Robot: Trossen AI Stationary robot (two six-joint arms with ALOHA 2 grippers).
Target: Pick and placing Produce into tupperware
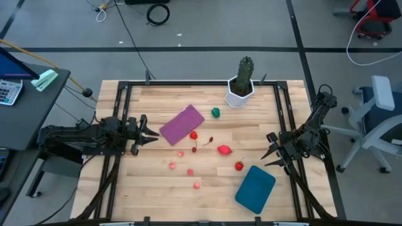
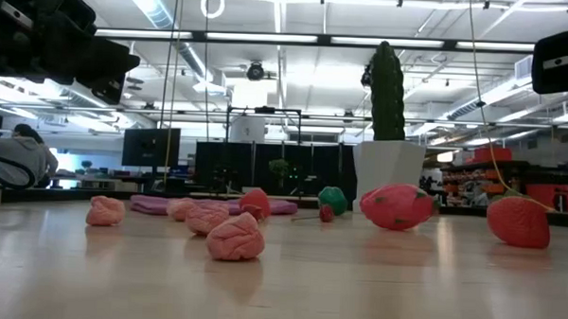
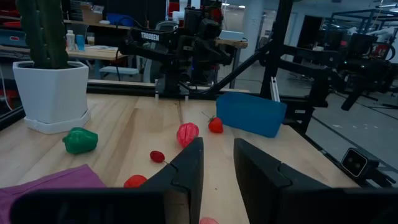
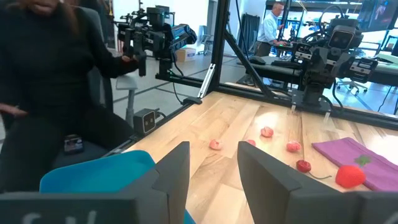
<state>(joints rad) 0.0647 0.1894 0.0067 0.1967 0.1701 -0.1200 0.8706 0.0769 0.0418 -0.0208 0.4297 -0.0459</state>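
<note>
The produce lies loose on the wooden table: a green piece (image 1: 215, 112), a red piece (image 1: 193, 135) at the purple rectangle's edge, a red-pink piece (image 1: 224, 149), a strawberry (image 1: 239, 166) and several small pink lumps (image 1: 190, 171). The teal tupperware (image 1: 255, 188) rests flat near the table's near right part, and nothing shows inside it. My left gripper (image 1: 154, 133) is open at the table's left side, beside the purple rectangle. My right gripper (image 1: 269, 149) is open at the right side, just beyond the tupperware. Neither touches anything.
A flat purple rectangle (image 1: 182, 124) lies left of centre. A tall cactus in a white pot (image 1: 242, 81) stands at the far edge. A black frame rail (image 1: 201, 83) borders the table. A person in dark clothing (image 4: 56, 74) shows beyond the table in the right wrist view.
</note>
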